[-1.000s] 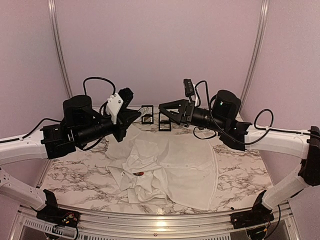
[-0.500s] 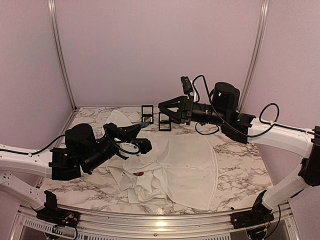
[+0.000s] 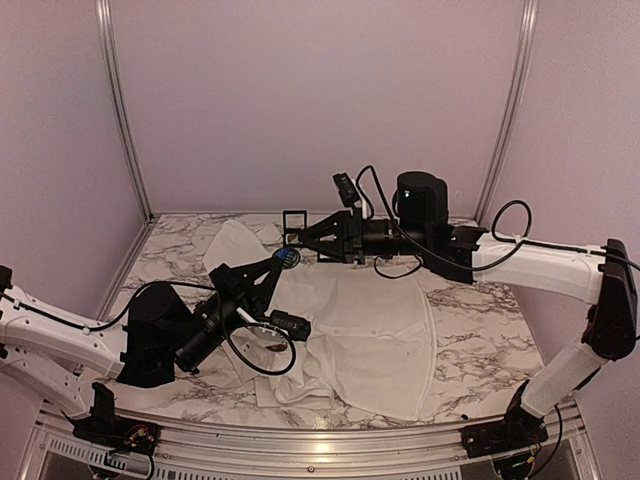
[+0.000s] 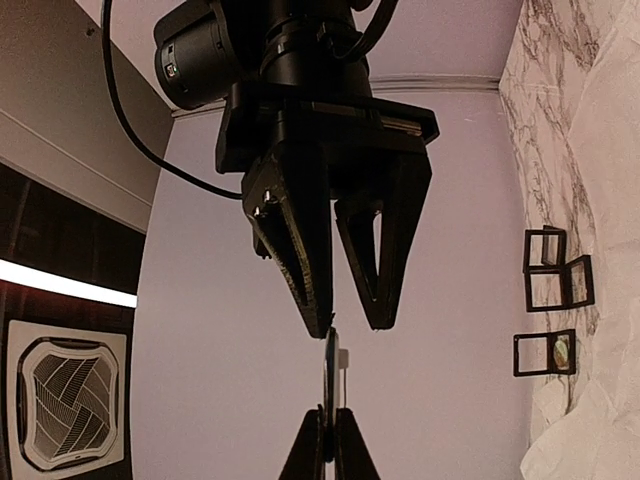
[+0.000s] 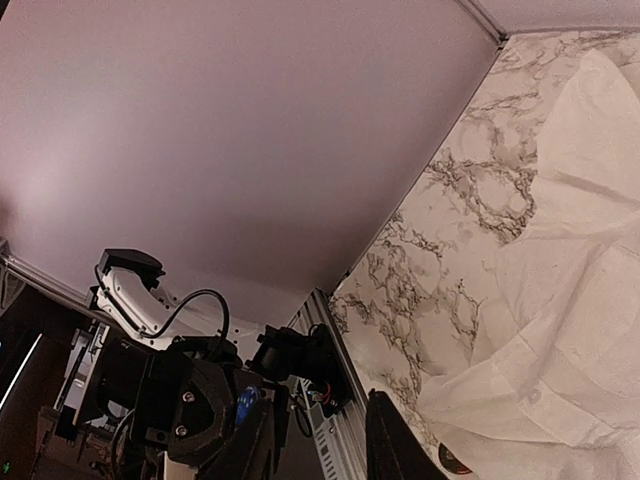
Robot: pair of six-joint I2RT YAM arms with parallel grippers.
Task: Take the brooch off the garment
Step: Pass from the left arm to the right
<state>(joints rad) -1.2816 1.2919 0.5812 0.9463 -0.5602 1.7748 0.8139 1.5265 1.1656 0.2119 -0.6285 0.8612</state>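
Observation:
The white shirt (image 3: 370,330) lies crumpled on the marble table; it also shows in the right wrist view (image 5: 560,300). My left gripper (image 3: 287,259) points up over the shirt's far left part, shut on a thin round blue brooch (image 3: 289,257). The left wrist view shows the brooch edge-on (image 4: 331,375) above my closed left gripper (image 4: 331,412). My right gripper (image 3: 298,240) is open, its tips right at the brooch; in the left wrist view the right gripper (image 4: 348,322) hangs just above the brooch's top edge. A small dark red round thing (image 5: 452,460) lies on the shirt.
Three small black square frames (image 3: 295,225) stand on the table at the back, behind the grippers; they show at the right of the left wrist view (image 4: 545,250). The left arm's body (image 3: 160,335) lies low over the shirt's left side. Purple walls enclose the table.
The left arm has dropped low and tipped its gripper up and right, carrying the blue brooch. The right arm has swung left until its open jaws meet the brooch.

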